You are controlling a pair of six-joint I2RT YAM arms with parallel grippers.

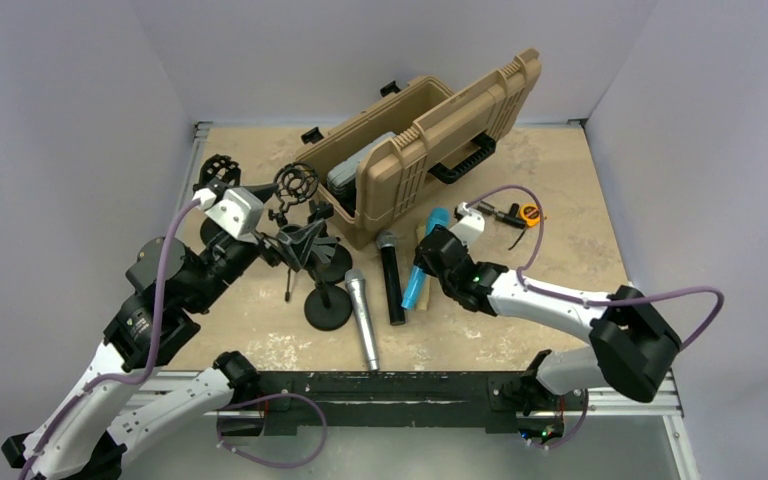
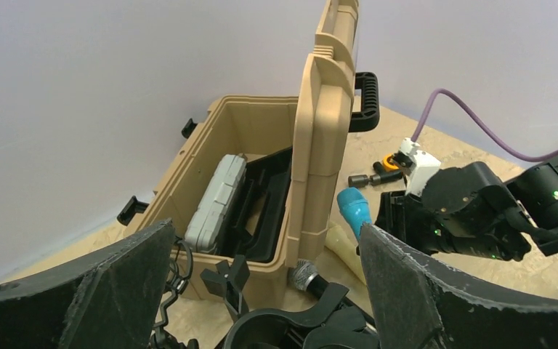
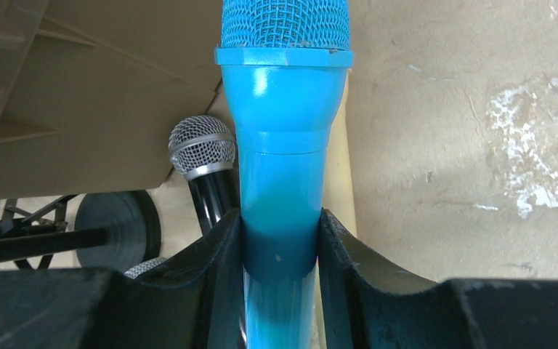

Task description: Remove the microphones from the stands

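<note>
The mottled beige counter (image 1: 560,190) carries an open tan plastic case (image 1: 400,170) far, black round-based stands (image 1: 328,310) left, and a black-handled microphone (image 1: 392,280) and silver metal microphone (image 1: 362,320) near-centre.

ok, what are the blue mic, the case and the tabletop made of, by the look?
The blue mic: glossy plastic or painted body, judging by the sheen; woven mesh head. The case: tan moulded plastic, matte, ribbed. The tabletop: probably wood board, beige, worn with white scuffs.
</note>
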